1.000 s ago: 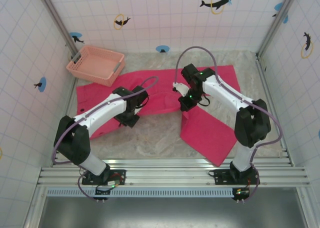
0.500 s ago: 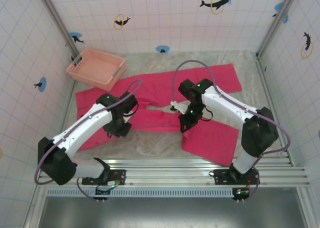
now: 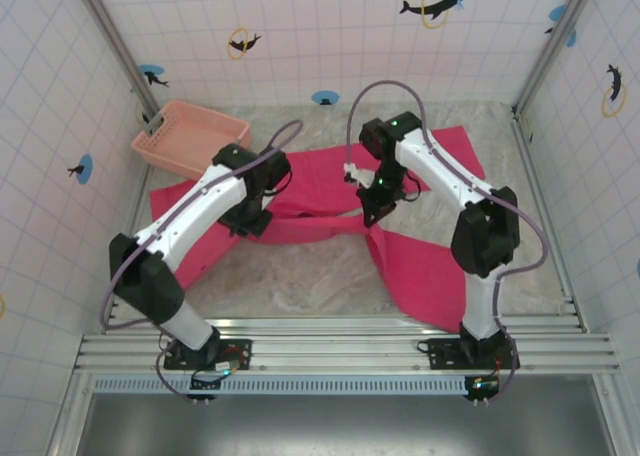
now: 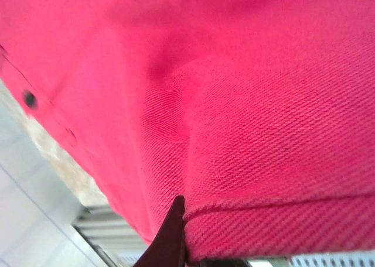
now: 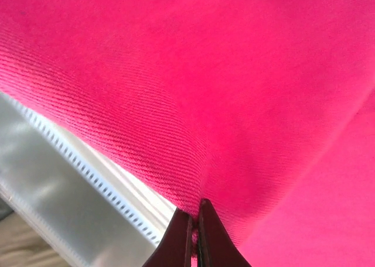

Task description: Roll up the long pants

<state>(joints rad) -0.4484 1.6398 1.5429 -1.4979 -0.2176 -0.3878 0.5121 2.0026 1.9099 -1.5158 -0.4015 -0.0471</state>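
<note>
At the upper left of the top view, a pale pink lattice basket (image 3: 190,136) sat against the tiled wall, its near corner touching the long pants (image 3: 425,266), which spread across the middle of the marbled worktop (image 3: 300,276) from left of centre out to the right. The waist end of the pants lay toward the lower left, partly hidden beneath the white left arm. The left end effector (image 3: 252,216) held up a bunched fold of the cloth, and from above its jaws could not be made out. In the left wrist view, one dark finger (image 4: 173,232) poked up at the bottom edge with the stitched hem pinched against it, the other finger buried under cloth, so it was closed on the pants. A small dark button (image 4: 28,98) showed at the left edge, blurred. Right of centre, the right end effector (image 3: 372,211) met the raised fold, and in the right wrist view its two dark fingers (image 5: 186,235) were squeezed together, gripping the magenta cloth. The right leg ran to the lower right, folded.
</note>
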